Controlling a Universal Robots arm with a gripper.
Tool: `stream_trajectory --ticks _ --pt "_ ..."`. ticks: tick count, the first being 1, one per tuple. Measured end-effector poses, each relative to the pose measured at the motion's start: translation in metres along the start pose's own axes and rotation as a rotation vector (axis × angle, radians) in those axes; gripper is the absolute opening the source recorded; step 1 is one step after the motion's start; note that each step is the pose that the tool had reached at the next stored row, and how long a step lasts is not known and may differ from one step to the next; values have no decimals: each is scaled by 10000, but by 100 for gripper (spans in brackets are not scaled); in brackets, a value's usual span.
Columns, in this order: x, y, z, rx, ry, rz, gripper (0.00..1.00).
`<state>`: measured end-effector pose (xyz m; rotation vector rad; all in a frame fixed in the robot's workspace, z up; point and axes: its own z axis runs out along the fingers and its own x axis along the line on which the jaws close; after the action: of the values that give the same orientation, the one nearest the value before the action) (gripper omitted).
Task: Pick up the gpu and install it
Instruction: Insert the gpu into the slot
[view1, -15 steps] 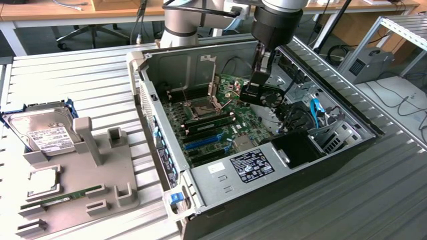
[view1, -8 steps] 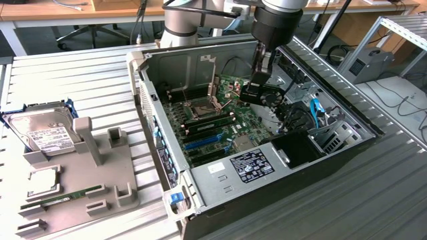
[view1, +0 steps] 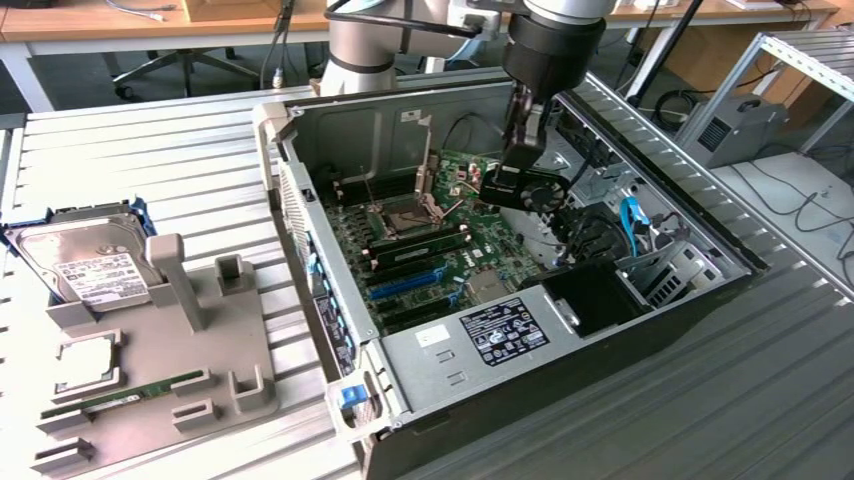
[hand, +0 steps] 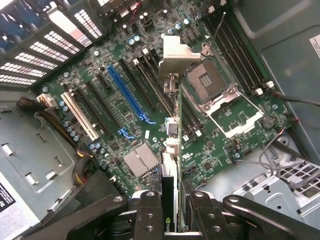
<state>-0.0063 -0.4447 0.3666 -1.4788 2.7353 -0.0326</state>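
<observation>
The gpu (view1: 530, 189), a thin black card, hangs over the motherboard (view1: 427, 235) inside the open computer case (view1: 534, 330), with my gripper (view1: 518, 160) shut on it. In the wrist view the gpu (hand: 170, 185) is seen edge-on between my two black fingers (hand: 150, 215), its silver end bracket (hand: 174, 57) pointing away from the camera. It hovers above the board and touches no slot. The long blue slot (hand: 127, 95) lies on the board beside the card's line, and the empty processor socket (hand: 207, 80) lies on its other side.
On the exterior view's left, a grey parts holder (view1: 160, 380) carries a silver hard drive (view1: 83, 268), a processor chip (view1: 87, 362) and a green RAM stick (view1: 127, 392). The case walls, cables (view1: 627, 225) and a drive cage (view1: 667, 270) surround the board.
</observation>
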Motion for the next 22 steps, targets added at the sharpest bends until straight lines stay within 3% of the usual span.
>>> stream_trajectory --ticks 22 --pt "-1 0 0 -13 -23 -707 26"
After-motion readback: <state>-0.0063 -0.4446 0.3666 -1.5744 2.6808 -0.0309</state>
